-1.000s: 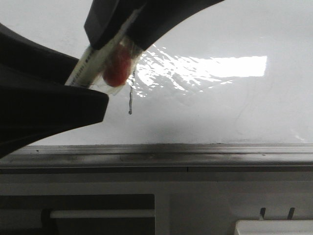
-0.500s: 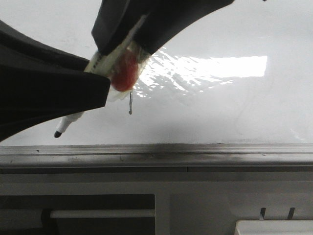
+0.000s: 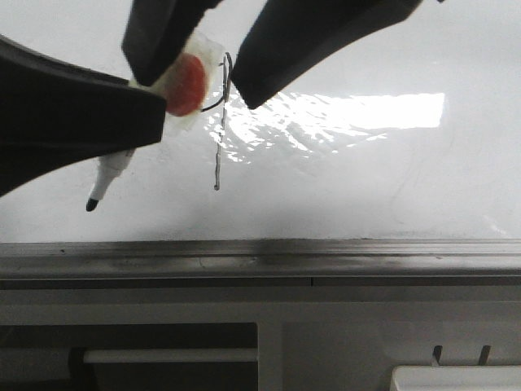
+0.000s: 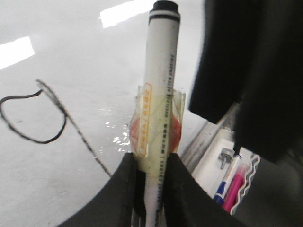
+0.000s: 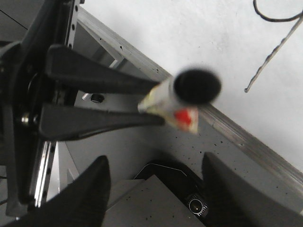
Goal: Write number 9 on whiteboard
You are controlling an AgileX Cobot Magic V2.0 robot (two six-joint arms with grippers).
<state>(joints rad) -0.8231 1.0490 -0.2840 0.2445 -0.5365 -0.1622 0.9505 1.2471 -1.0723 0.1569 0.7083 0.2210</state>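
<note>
The number 9 (image 3: 218,155) is drawn in thin black on the whiteboard (image 3: 366,179); its stem runs down and its loop is partly hidden behind the grippers. It also shows in the left wrist view (image 4: 47,118) and the right wrist view (image 5: 277,45). My left gripper (image 3: 151,114) is shut on a white marker (image 4: 158,94) wrapped in red-and-clear tape. The marker's black tip (image 3: 92,204) is off the board, left of the stem. My right gripper (image 3: 199,85) is open, its fingers standing either side of the marker's taped back end (image 5: 196,87) without touching it.
The grey metal rail (image 3: 326,254) runs along the board's lower edge. A bright glare patch (image 3: 383,110) lies right of the 9. A tray with a blue pen and a pink pen (image 4: 232,184) sits below the rail.
My right gripper, shut round the marker's taped end before, has opened and let it go. The marker in the left gripper has risen a little, and the 9's loop now shows.
</note>
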